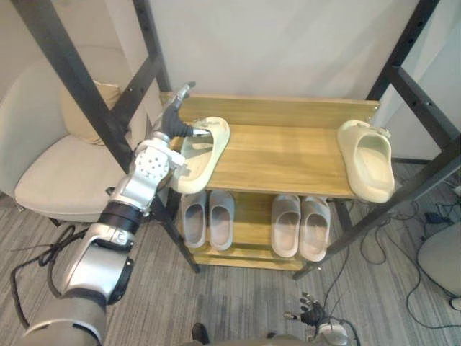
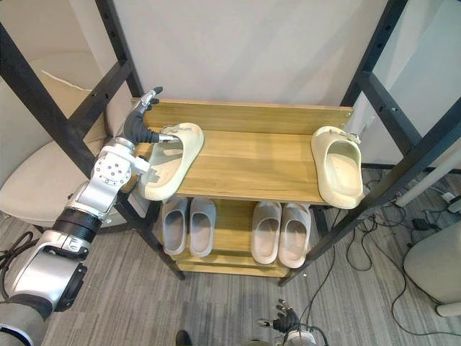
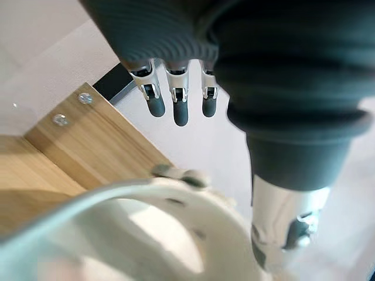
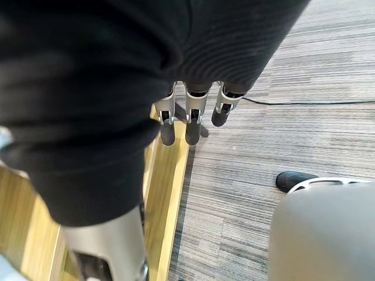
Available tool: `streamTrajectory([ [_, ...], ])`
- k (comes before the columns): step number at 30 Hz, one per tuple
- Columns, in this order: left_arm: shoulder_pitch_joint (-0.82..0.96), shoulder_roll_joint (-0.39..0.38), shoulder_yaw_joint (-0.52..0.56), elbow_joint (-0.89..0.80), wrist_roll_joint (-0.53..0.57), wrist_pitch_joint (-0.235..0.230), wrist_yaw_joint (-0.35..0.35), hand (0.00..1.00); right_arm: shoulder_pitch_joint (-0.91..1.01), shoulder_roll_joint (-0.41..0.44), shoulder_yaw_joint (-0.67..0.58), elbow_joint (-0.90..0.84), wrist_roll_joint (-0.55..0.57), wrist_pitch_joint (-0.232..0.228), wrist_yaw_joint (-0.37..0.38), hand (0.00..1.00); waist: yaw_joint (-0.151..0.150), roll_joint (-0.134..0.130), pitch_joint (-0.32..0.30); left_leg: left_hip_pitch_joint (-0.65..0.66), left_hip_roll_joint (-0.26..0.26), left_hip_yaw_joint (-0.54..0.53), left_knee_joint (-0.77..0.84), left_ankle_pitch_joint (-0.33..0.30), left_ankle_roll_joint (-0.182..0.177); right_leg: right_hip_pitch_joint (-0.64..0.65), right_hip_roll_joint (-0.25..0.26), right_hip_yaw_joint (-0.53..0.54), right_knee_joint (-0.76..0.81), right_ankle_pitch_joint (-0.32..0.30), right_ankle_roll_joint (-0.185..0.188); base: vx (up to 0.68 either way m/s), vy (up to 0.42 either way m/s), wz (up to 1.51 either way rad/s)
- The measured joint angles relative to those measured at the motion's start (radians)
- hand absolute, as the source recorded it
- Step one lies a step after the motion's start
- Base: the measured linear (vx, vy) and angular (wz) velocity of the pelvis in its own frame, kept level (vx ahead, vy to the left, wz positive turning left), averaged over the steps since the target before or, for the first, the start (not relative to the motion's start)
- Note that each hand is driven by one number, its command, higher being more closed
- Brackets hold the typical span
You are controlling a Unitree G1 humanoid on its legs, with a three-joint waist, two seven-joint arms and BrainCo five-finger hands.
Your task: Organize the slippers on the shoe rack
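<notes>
A cream slipper (image 1: 204,157) lies at the left end of the wooden shoe rack's top shelf (image 1: 288,155), its heel hanging over the front edge. My left hand (image 1: 173,121) is at that slipper's strap, open: the thumb rests against the strap and the fingers (image 3: 179,102) point straight past it toward the wall. A second cream slipper (image 1: 368,160) lies at the shelf's right end and also overhangs the front. My right hand (image 1: 311,313) hangs low in front of the rack, open, with its fingers (image 4: 190,120) straight above the floor.
The lower shelf holds a grey pair (image 1: 207,218) and a pale pink pair (image 1: 300,225). Black metal frame beams (image 1: 79,79) cross on both sides of the rack. A cream armchair (image 1: 50,169) stands to the left, a grey seat (image 1: 441,256) to the right.
</notes>
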Motion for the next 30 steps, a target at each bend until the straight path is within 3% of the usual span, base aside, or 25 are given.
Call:
streamTrajectory([
  [12,-0.038,0.009,-0.018,0.097,0.154,0.034,0.003,0.0,-0.012,-0.001,-0.001,0.011,0.002,0.0,-0.008,0.0,-0.007,0.01,0.006,0.001,0.003,0.005,0.0,0.0,0.0,-0.007,0.003,0.012,0.007,0.0,0.0,0.0,0.0,-0.01],
  [13,-0.038,0.009,-0.018,0.098,0.167,0.044,0.003,1.0,-0.013,-0.001,-0.001,0.011,0.002,0.0,-0.008,0.0,-0.007,0.01,0.006,0.001,0.004,0.005,0.0,0.0,0.0,-0.008,0.003,0.012,0.007,0.0,0.0,0.0,0.0,0.0],
  [30,-0.046,0.004,-0.037,0.104,0.168,0.05,0.007,1.0,-0.027,-0.001,-0.001,0.035,0.012,0.001,-0.018,0.0,-0.012,0.009,0.007,0.003,0.004,0.01,0.0,0.0,0.0,-0.009,0.003,0.016,0.009,0.0,-0.001,0.0,0.0,0.0],
])
